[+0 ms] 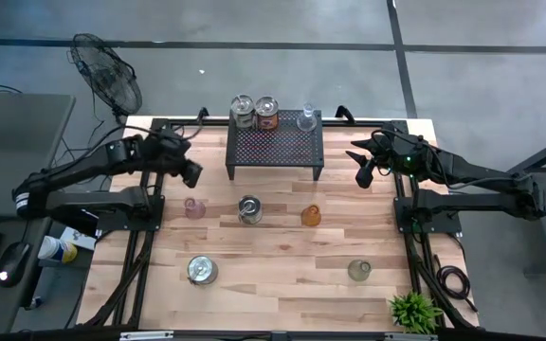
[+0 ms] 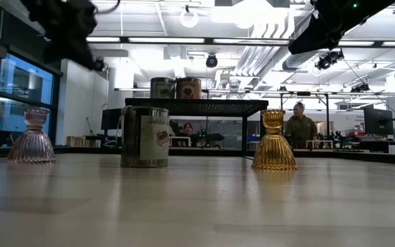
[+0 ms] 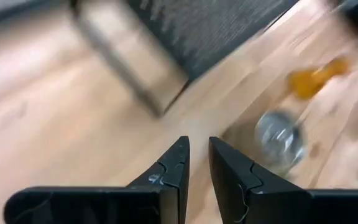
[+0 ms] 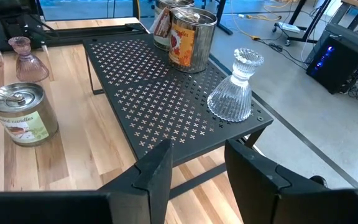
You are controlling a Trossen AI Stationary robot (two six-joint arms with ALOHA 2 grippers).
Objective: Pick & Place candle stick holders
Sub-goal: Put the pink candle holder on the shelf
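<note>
- The black stand (image 1: pixel 275 144) at the table's back edge holds two tins and a clear glass holder (image 4: pixel 235 88); pink holder (image 1: pixel 194 207), amber holder (image 1: pixel 311 215) and others wait on the table (image 1: pixel 282 275).
- Left gripper (image 1: pixel 190 173) hovers by the stand, fingers nearly together, holding nothing.
- Right gripper (image 1: pixel 364 173) hovers released, empty.
- Between picks, seemingly; next calls for descending onto a holder.

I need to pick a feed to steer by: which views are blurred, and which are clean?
Left wrist view: motion-smeared, the stand and amber holder streaked. Right wrist view: sharp on the clear glass holder. Low view: bright ceiling lights, arms dark. High view: even and clear.
</note>
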